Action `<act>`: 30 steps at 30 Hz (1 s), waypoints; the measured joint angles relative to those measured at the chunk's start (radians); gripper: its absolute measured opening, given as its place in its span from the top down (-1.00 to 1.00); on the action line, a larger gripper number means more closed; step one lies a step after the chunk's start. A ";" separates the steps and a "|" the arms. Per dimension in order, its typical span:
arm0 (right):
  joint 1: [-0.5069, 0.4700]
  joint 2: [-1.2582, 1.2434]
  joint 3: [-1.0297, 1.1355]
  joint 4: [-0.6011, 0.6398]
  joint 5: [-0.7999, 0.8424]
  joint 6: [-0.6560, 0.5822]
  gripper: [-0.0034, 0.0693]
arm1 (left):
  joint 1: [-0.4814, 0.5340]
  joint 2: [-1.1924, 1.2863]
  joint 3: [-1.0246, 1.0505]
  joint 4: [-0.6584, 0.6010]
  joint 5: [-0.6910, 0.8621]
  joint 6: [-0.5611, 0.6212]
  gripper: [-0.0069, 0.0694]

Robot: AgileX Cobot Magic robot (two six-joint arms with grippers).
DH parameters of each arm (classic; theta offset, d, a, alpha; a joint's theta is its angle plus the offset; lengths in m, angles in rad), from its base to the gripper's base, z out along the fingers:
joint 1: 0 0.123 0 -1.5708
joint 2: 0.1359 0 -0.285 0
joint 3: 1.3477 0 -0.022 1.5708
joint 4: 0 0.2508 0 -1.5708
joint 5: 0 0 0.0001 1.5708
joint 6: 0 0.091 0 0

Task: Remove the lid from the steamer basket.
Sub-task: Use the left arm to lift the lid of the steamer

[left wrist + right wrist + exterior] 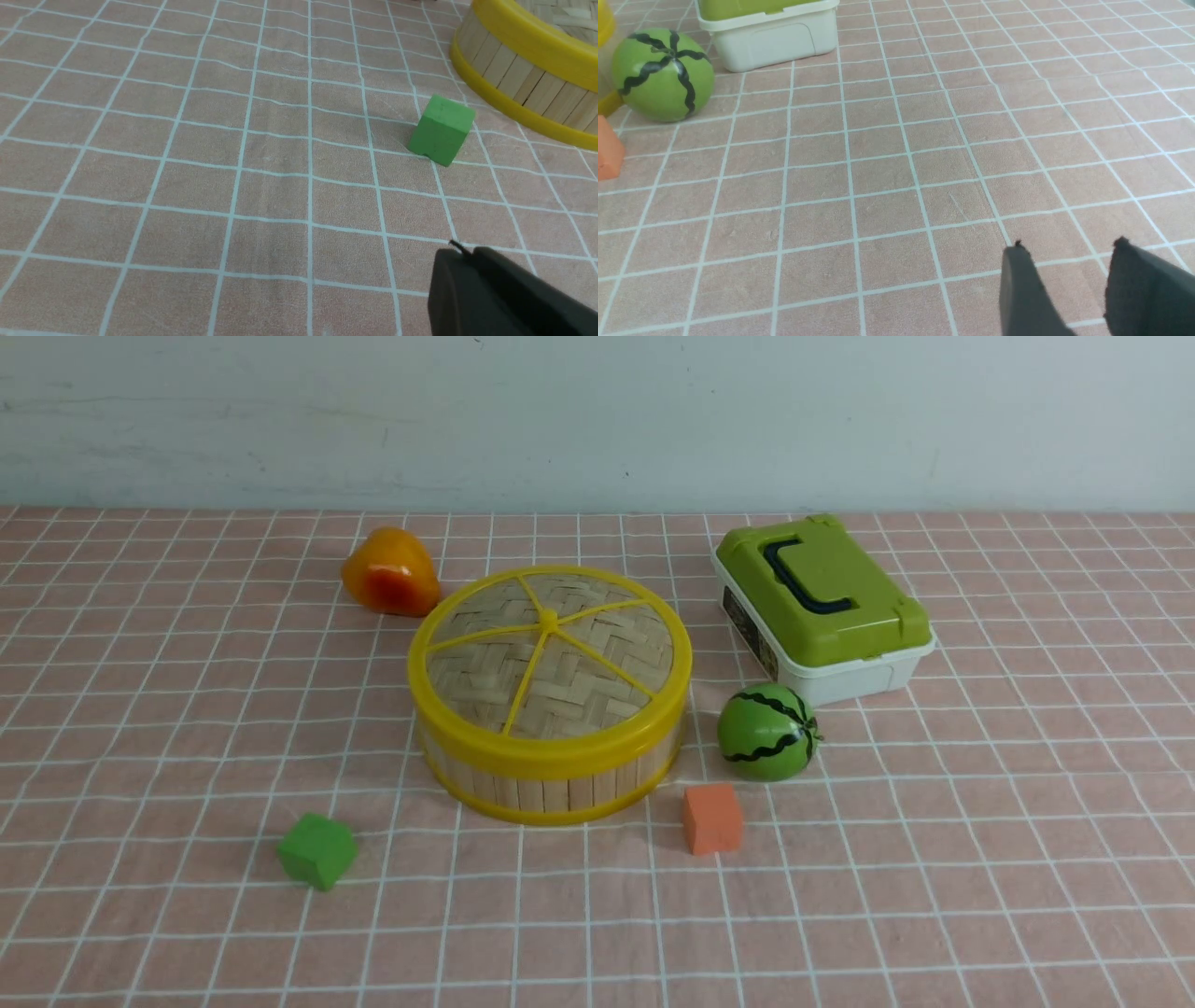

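Although neither arm reaches into the front view, the wrist cameras put both of them low over the pink checked tablecloth point(187, 933). Off on the left, the left gripper point(469, 254) has its dark fingers point(448, 289) pressed together with nothing between them. It's parked short of a green cube point(317, 850), so it disturbs nothing. Behind that, an orange toy fruit point(389, 572) sits just beside the basket's far-left edge.

Centre stage now: the lid point(551, 653) sits squarely on the steamer basket point(551, 789), yellow rim seated all round and spokes meeting at the centre knob point(548, 616). That knob looks like the natural handle for a lift, I'd say. Nothing touches it, so the job hasn't begun.

Moving right, an orange cube point(711, 818) and a toy watermelon point(767, 731) crowd the basket's near-right side. A white box with a green lid point(822, 607) stands behind them. Far right, the right gripper point(1069, 245) hangs a little parted and empty, well apart from everything.
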 joint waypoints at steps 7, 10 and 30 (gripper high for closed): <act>0.000 0.000 0.000 0.000 0.000 0.000 0.24 | 0.000 0.000 0.000 0.000 0.001 0.000 0.72; 0.000 0.000 0.000 0.000 0.000 0.000 0.24 | 0.000 0.000 0.000 0.000 0.001 0.000 0.72; 0.000 0.000 0.000 0.000 0.000 0.000 0.24 | 0.000 0.000 0.001 0.000 -0.107 0.000 0.66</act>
